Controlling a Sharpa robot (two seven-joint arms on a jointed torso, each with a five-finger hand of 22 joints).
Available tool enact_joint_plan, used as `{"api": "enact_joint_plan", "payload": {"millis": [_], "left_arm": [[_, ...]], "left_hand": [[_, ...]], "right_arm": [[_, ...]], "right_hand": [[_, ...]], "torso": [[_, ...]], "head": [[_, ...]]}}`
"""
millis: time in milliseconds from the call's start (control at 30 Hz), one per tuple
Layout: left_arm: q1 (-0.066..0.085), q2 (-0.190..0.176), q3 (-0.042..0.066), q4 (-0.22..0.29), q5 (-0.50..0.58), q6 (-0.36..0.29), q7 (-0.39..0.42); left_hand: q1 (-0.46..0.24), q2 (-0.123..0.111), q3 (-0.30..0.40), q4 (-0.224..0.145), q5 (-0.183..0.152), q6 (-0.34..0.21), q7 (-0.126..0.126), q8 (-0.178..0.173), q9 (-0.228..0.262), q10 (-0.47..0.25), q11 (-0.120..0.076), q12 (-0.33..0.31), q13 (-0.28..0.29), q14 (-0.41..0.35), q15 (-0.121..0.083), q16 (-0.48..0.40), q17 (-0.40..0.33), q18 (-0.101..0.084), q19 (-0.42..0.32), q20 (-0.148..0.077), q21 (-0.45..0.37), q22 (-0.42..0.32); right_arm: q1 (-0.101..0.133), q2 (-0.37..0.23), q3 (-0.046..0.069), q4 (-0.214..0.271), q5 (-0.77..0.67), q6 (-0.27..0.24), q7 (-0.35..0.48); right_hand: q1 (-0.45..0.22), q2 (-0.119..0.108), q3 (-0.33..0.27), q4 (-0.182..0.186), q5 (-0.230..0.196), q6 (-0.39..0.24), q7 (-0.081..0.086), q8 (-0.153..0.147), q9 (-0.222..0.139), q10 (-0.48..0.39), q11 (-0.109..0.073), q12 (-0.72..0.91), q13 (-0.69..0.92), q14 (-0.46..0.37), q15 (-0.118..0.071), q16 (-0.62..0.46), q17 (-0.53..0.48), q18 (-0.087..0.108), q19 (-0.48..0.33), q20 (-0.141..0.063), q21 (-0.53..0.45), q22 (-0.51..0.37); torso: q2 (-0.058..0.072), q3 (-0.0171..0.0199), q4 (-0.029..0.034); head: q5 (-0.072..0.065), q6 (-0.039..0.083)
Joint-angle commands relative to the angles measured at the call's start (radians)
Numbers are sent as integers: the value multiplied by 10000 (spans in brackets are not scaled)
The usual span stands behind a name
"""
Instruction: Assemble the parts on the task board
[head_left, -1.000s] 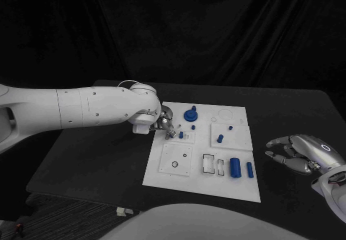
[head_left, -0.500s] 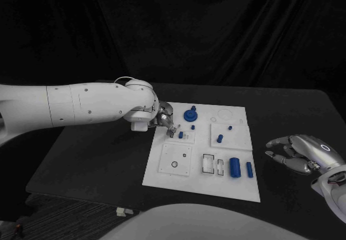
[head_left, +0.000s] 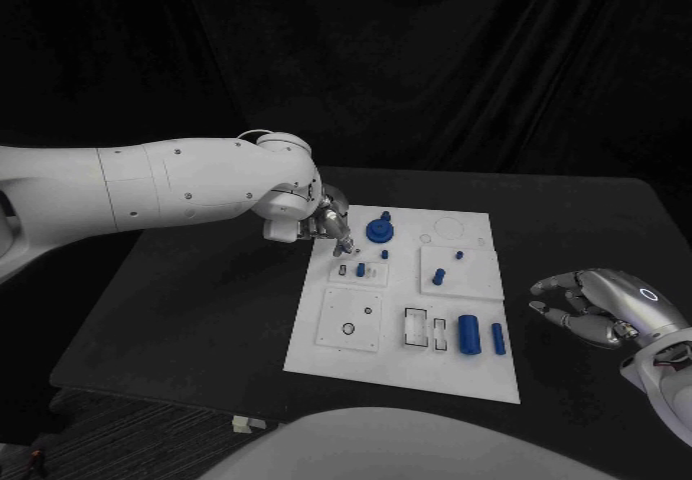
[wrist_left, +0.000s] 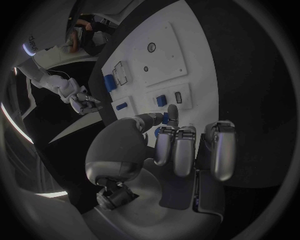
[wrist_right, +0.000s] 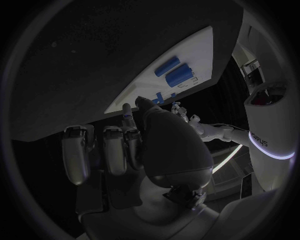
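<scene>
Matt white task board (head_left: 335, 350), glossy blue plastic parts (head_left: 469, 335), matt black table (head_left: 202, 310)

The left hand (head_left: 329, 222) hangs over the board's (head_left: 353, 352) far left corner, blocking the gear (head_left: 381, 230) from that side. The right hand (head_left: 594, 305) sits off the board's right edge; bare surface (head_left: 202, 310) lies left.

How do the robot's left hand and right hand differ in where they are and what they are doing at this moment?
1. The left hand is over the far-left corner of the task board; the right hand sits off the board, above the bare black table.
2. The left hand points its fingers down at the board; the right hand's fingers curl inward round nothing.

Both are silver hands on white arms.
</scene>
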Motion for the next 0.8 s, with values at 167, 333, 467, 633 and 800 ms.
{"api": "enact_joint_plan", "payload": {"millis": [167,333,467,633,800], "left_arm": [[70,424,4,-567,756,1227,-635],[76,609,4,-791,805,1262,-706],[77,748,3,-959,814,1213,-749],[72,893,2,-1089,817,1210,-796],[58,1057,0,-1205,807,1274,-840]], "left_hand": [[-150,20,1259,-988,116,-31,-34,306,313,347,7,25,2144,1056,-2,-51,2631,137,377,46,-1,2273],[-255,14,1113,-1041,493,153,-106,292,274,428,-64,104,2185,1056,-74,-51,2631,124,426,-15,63,2290],[-302,71,1036,-1025,598,271,-141,266,227,474,-92,153,2215,1056,-100,-51,2631,115,453,-39,99,2301],[-317,113,1009,-1095,731,360,-173,209,163,518,-127,201,2242,1056,-135,-51,2631,111,469,-70,117,2305],[-301,176,996,-1257,881,485,-204,98,54,580,-165,269,2284,1056,-177,-51,2631,103,498,-114,149,2315]], "right_arm": [[-25,-1,4,39,-28,-86,-189],[-25,2,4,43,-28,-55,-201],[-25,13,4,54,-28,-44,-206],[-25,16,4,67,-28,-35,-203],[-25,17,4,92,-28,-44,-191]], "right_hand": [[82,17,41,16,47,78,0,-23,-11,1040,1,25,2634,1058,-55,26,2635,39,723,-62,-62,2477],[82,17,41,16,47,78,0,-23,-11,1040,1,25,2634,1058,-55,26,2635,39,723,-62,-62,2477],[82,17,41,16,47,78,0,-23,-11,1040,1,25,2634,1058,-55,26,2635,39,723,-62,-62,2477],[82,17,41,16,47,78,0,-23,-11,1040,1,25,2634,1058,-55,26,2635,39,723,-62,-62,2477],[80,16,48,16,68,77,-3,-25,-13,1040,-1,25,2634,1058,-55,26,2635,40,721,-61,-64,2476]], "torso": [[10,-11,9],[1,-4,27],[3,-2,29],[11,-16,44],[-7,-12,25]], "head": [[-52,1],[-49,1],[-41,1],[-36,1],[1,1]]}}
